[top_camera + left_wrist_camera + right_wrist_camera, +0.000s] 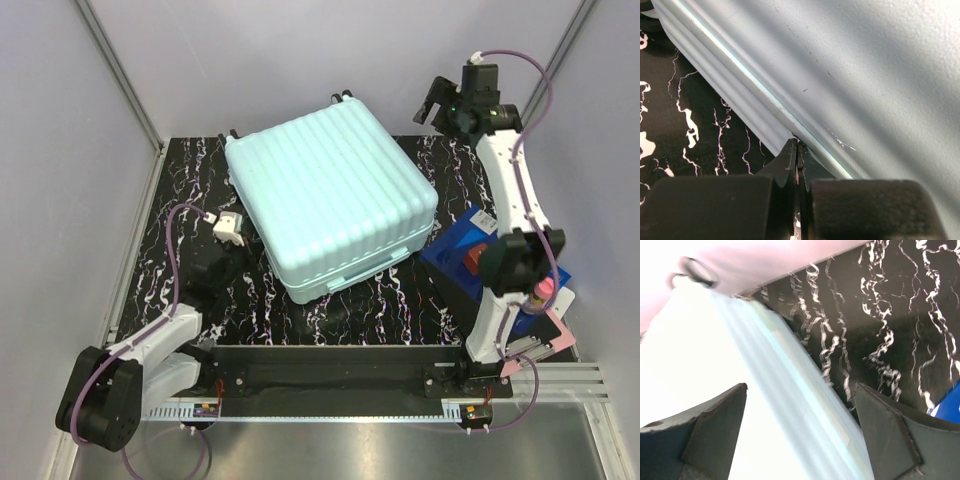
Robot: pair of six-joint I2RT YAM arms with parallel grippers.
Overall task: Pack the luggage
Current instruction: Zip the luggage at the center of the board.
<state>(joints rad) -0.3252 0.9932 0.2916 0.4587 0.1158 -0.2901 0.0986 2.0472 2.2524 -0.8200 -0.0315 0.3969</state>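
The black marbled table (330, 310) bears the closed luggage (330, 200); a blue box (450, 250) lies beside it.

Pale lilac-grey walls (300, 60) close in the upper frame; a black, white-veined tabletop (400, 310) fills the middle, with brushed metal (350, 450) along the bottom.

1. The luggage (330, 195) is a mint-green hard-shell suitcase, and its broad upper face is ribbed with parallel ridges.
2. It is shut, with the two shells meeting along a thin pale seam around its side.
3. It lies flat on the black marbled surface (400, 300), turned at an angle, with small dark wheels (340, 97) at its far edge.
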